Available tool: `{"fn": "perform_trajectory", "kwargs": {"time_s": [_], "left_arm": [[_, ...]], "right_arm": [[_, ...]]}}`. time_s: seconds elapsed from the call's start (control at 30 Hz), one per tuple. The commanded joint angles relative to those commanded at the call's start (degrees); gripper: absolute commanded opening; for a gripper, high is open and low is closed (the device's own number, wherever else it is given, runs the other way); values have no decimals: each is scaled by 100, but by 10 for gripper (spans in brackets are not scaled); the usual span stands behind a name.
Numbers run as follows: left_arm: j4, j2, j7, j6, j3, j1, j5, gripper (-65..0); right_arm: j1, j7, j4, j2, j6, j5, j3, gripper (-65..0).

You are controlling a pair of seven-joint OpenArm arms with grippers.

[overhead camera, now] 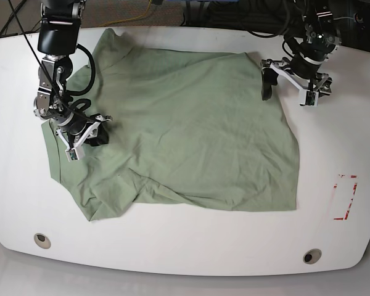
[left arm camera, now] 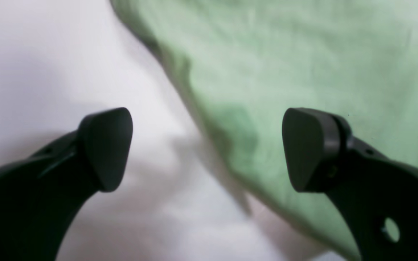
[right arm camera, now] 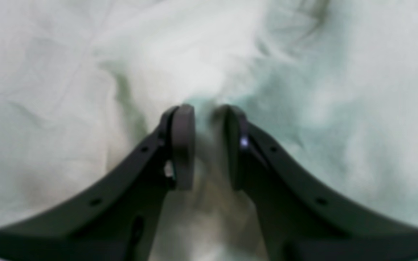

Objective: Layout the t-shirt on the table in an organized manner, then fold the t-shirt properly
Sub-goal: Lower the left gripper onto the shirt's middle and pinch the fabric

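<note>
One pale sage-green t-shirt (overhead camera: 191, 129) lies spread over the middle of the white table (overhead camera: 172, 240), wrinkled, with its lower left part bunched and folded over on itself in the base view and its right edge running fairly straight down toward the table's front. The right gripper (overhead camera: 86, 137) sits low over the shirt's left side in that view, near a sleeve; its wrist camera shows the two dark fingers (right arm camera: 183, 145) drawn close with a narrow gap, a raised ridge of cloth (right arm camera: 209, 108) pinched between them, so it appears clamped on the t-shirt, though the picture is blurred. The left gripper (overhead camera: 290, 83) hangs at the shirt's upper right corner in the base view; its wrist camera shows the pads (left arm camera: 107, 148) spread wide apart with nothing between them, one over bare table and the other over the shirt's edge (left arm camera: 230, 152). A red tape mark (overhead camera: 346, 197) sits on the table right of the shirt, and two round grey grommets (overhead camera: 42, 240) lie near the front edge.
</note>
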Motion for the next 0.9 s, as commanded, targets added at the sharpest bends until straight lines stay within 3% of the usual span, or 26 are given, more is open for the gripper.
{"fn": "perform_trajectory", "kwargs": {"time_s": [0.27,0.33,0.63,0.9], "left_arm": [[-659,0,9,0,352,-176,-9,-23],[-791,-9,9,0,484,-185,-9,-53],[-1055,-35,9,0,1178,-299,18,-330],[-651,-26,0,0,1248,-387,9,-553]], "right_arm": [[-9,0,0,9,9,9,0,-499],[-9,0,0,9,9,18,0,-499],[-123,9,18,0,9,26,0,-499],[-158,9,18,-26,9,26,0,-499]]}}
